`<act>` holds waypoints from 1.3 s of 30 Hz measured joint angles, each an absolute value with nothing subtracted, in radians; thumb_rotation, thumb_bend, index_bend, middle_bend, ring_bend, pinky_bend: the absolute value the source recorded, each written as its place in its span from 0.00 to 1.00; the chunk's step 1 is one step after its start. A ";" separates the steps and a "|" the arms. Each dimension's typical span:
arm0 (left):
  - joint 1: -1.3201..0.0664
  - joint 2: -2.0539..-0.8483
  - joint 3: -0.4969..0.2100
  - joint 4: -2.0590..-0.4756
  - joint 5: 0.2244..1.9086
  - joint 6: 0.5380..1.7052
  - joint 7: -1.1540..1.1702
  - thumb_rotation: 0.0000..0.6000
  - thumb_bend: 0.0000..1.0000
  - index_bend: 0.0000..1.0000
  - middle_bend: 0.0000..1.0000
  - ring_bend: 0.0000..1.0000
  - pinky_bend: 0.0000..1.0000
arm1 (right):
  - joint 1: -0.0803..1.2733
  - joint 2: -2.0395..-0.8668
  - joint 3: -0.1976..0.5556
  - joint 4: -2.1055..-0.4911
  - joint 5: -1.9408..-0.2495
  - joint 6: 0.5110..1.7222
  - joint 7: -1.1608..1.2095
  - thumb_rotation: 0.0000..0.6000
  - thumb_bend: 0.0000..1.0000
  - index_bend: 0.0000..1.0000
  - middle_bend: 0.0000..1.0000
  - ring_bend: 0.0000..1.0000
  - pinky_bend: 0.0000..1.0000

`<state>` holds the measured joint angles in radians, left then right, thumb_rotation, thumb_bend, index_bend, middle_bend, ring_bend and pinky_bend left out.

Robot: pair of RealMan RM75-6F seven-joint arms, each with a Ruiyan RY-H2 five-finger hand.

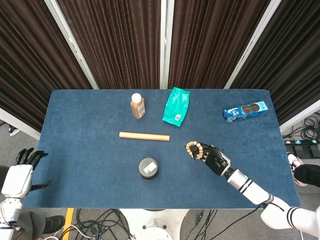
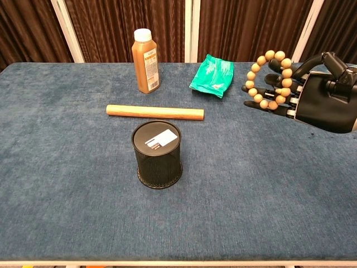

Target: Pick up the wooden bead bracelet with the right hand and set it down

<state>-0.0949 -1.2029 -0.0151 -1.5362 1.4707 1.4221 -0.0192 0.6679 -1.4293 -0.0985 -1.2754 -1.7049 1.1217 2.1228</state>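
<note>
The wooden bead bracelet (image 2: 269, 79) is a ring of tan beads held up above the blue table (image 2: 67, 201), right of centre. My right hand (image 2: 321, 95) grips it on its black fingers (image 2: 262, 89), fingers pointing left. From above, the bracelet (image 1: 194, 149) sits at the tip of the right hand (image 1: 215, 159), just right of the table's middle. My left hand (image 1: 19, 175) hangs off the table's left edge with its fingers apart and nothing in it.
A black mesh cup (image 2: 157, 154) stands at the centre front, with a wooden dowel (image 2: 154, 112) lying behind it. At the back stand a brown bottle (image 2: 145, 61) and a green pouch (image 2: 212, 75). A blue cookie pack (image 1: 246, 111) lies far right.
</note>
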 measured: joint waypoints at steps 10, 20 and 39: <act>-0.102 -1.202 -0.017 -1.537 1.467 1.409 -0.021 1.00 0.01 0.23 0.17 0.05 0.04 | 0.683 -1.413 -0.114 -1.313 -1.681 1.075 2.001 0.00 0.00 0.20 0.33 0.00 0.00; -0.105 -1.202 -0.018 -1.539 1.466 1.406 -0.020 1.00 0.01 0.23 0.17 0.05 0.04 | 0.697 -1.404 -0.124 -1.319 -1.665 1.043 1.959 0.00 0.00 0.17 0.33 0.00 0.00; -0.113 -1.209 -0.018 -1.531 1.458 1.389 -0.028 1.00 0.01 0.23 0.17 0.05 0.04 | 0.669 -1.502 -0.053 -1.245 -1.469 0.970 0.662 0.00 0.00 0.07 0.18 0.00 0.00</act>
<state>-0.1127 -1.2095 -0.0185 -1.5315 1.4578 1.3893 -0.0276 0.6692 -1.5019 -0.0526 -1.2450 -1.4690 0.9700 0.6625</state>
